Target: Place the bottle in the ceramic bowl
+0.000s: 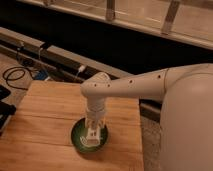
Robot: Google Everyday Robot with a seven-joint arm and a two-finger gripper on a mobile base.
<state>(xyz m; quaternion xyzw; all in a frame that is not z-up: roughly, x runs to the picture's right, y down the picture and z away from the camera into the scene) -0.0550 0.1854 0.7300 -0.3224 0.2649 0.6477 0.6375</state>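
Observation:
The dark-green ceramic bowl (78, 140) sits on the wooden table (45, 115) near its front right part. My gripper (92, 136) hangs straight down from the white arm and is held above the bowl. A pale slim shape below its tip, inside the bowl, looks like the white bottle (90, 140), but I cannot separate it clearly from the gripper.
The white arm (135, 85) and the robot's large body (187, 125) fill the right side. Black cables (15, 75) lie on the floor at the left. A dark rail and ledge run behind the table. The table's right edge is close to the bowl.

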